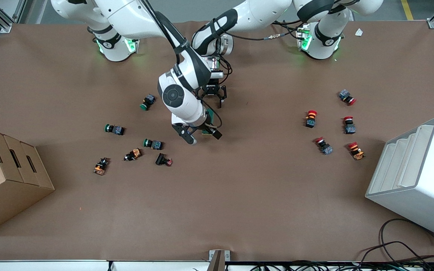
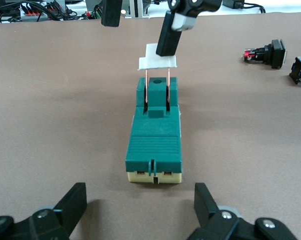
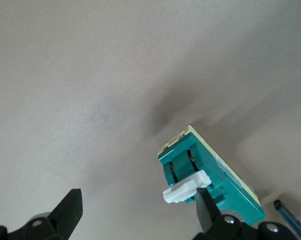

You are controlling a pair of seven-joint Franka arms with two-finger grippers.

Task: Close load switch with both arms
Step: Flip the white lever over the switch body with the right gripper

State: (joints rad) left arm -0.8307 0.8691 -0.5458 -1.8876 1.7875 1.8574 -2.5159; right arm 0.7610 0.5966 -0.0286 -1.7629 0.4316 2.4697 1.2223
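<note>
The load switch (image 2: 154,135) is a dark green block with a cream base, lying flat on the brown table. Its white lever (image 2: 158,57) stands raised on two copper blades. In the front view the switch (image 1: 210,115) is mostly hidden under the right arm's wrist. My left gripper (image 2: 140,207) is open and empty just above the table, short of the switch's cream end; in the front view it (image 1: 212,98) is beside the switch on the robots' side. My right gripper (image 3: 138,210) is open over the lever end (image 1: 203,134). One of its fingers (image 3: 208,210) is against the white lever (image 3: 186,187).
Several green, orange and red push buttons lie toward the right arm's end (image 1: 153,143), with a cardboard box (image 1: 6,177) at that edge. Several red-capped buttons (image 1: 323,145) and a white stepped bin (image 1: 416,177) lie toward the left arm's end.
</note>
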